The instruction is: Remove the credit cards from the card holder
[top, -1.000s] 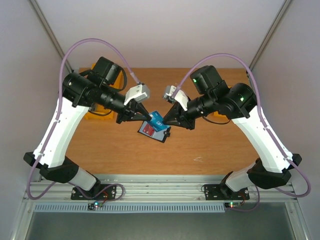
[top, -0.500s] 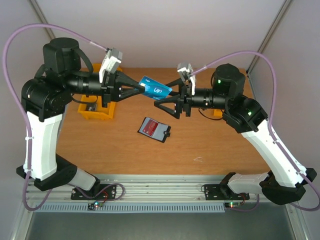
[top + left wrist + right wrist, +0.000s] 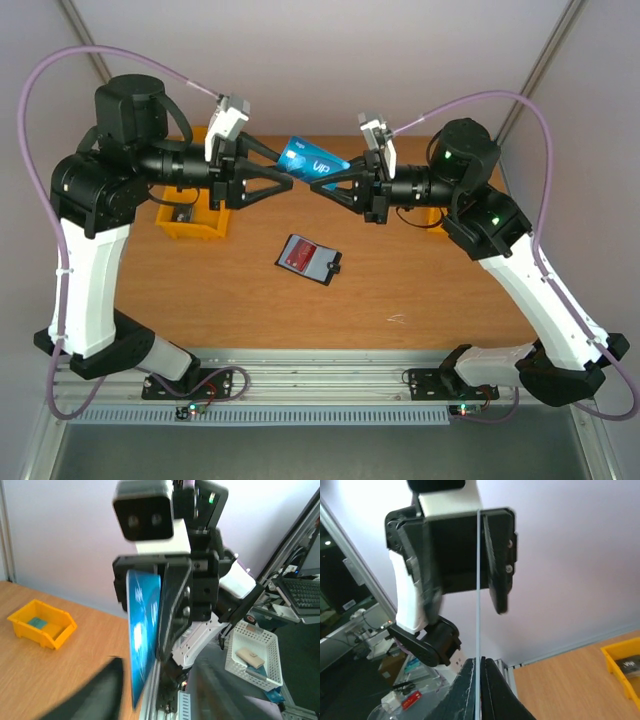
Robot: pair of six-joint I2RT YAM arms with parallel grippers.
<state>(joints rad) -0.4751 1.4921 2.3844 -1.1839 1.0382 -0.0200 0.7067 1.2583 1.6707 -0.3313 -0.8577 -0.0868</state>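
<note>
At far left we locate a yellow bin (image 3: 200, 234) on the table (image 3: 400, 285), partly hidden by the left arm. The left claw (image 3: 290, 179) is raised above the table and points right. We read its jaws as partly open. In the right wrist view its fingers (image 3: 499, 565) stand apart, one just beside the blue card (image 3: 315, 163) and the other clear of it, so this claw does not clamp the card. The card is held in the air at centre, between the two claws. Below it, the holder (image 3: 322, 266) lies open and flat on the table, with a red card (image 3: 298, 257) in its left panel. The right claw (image 3: 326, 187) points left, its jaws closed tight on the blue card's right end. Near the right arm sits a second yellow bin (image 3: 55, 637) with a small teal item inside.
</note>
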